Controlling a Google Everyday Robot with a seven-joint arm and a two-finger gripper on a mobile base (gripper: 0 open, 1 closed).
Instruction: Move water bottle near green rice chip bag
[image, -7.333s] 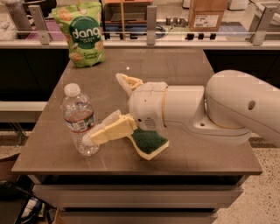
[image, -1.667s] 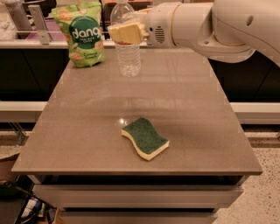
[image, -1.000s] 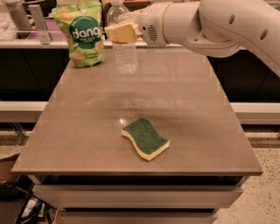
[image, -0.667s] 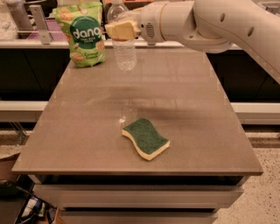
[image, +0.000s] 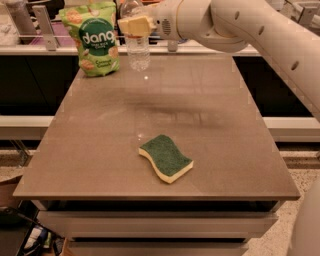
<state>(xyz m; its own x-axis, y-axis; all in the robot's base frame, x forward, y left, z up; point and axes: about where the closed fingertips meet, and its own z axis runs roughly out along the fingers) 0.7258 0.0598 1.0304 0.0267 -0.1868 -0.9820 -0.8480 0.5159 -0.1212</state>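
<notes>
A broad grey-brown rectangular table (image: 100, 150) fills most of the view. The robot's thick white arm (image: 260, 30) reaches in from the right side and crosses above the table's far edge. At the far left corner of the table stands the light green stand-up rice chip bag (image: 95, 40), upright, its dark green circle with white "dang" lettering facing the camera. Near the middle of the table, well apart from the bag, lies a wavy sponge (image: 165, 156) with a green top and yellow underside. The small clear ribbed plastic water bottle (image: 138, 54) is upright just right of the bag, over the table's far edge. The gripper (image: 134, 25), with pale yellow fingers, is clamped around the bottle's upper part.
</notes>
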